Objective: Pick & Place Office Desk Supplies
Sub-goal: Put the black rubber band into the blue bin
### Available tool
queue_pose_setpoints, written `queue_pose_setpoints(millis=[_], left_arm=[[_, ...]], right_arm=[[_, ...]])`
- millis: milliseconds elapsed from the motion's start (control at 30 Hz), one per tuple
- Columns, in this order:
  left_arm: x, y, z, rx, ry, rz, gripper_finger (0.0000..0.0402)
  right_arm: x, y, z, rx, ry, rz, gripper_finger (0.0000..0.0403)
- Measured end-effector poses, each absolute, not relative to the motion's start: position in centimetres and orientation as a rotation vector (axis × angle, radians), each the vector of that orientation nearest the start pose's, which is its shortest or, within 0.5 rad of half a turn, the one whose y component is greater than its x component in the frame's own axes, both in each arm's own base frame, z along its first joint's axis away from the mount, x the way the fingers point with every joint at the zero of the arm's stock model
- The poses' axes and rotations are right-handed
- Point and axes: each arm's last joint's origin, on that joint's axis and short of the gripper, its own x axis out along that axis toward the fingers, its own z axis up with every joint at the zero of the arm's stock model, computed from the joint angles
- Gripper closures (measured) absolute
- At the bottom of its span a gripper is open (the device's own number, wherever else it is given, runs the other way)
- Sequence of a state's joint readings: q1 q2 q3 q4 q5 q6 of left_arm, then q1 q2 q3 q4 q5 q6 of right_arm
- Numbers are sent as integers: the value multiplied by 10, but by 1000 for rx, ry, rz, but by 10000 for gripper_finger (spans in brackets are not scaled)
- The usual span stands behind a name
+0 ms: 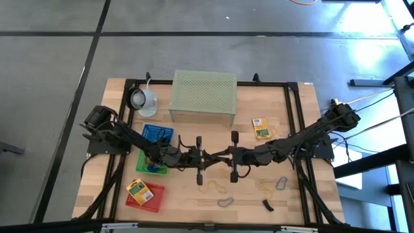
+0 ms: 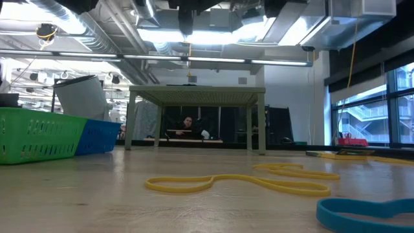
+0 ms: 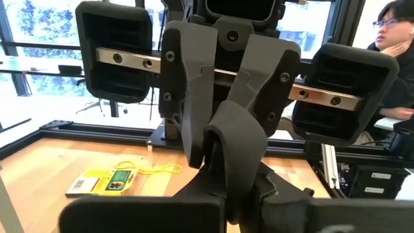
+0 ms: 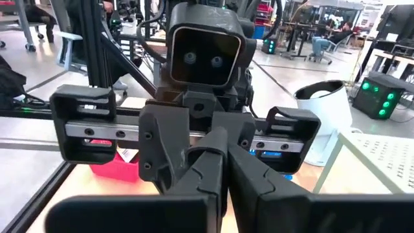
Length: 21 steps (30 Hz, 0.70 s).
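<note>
- The left gripper (image 1: 208,157) and the right gripper (image 1: 223,156) meet nose to nose at the centre of the high view, above the surface (image 1: 194,204); both have their jaws closed, and whether anything thin is pinched between them is too small to tell.
- Each wrist view is almost filled by the other arm's gripper.
- A yellow loop (image 2: 239,182) lies flat mid-frame in the low view; a blue loop (image 2: 369,212) is cut off at the lower right.
- One yellow box (image 1: 261,127) lies right of centre; another yellow box (image 1: 139,189) sits in the red tray (image 1: 154,200), lower left.
- The green basket (image 2: 35,133) is cut by the left edge.
</note>
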State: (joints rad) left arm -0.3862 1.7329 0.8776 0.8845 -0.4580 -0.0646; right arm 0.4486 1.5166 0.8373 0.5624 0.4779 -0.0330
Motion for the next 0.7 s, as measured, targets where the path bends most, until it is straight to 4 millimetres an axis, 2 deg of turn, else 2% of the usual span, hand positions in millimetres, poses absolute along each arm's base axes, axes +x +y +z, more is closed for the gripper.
queue_pose_setpoints(millis=[200, 400, 567, 700], left_arm=[[340, -125, 220, -71, -16, 70, 399], [340, -124, 217, -72, 12, 92, 397], [340, -123, 213, -90, 48, 140, 396], [335, -119, 214, -70, 130, 193, 396]], right_arm=[[300, 130, 247, -68, 126, 13, 337], [294, 128, 247, -76, 203, 9, 257], [277, 127, 249, -103, 325, 27, 200], [260, 124, 256, -65, 396, 32, 179]])
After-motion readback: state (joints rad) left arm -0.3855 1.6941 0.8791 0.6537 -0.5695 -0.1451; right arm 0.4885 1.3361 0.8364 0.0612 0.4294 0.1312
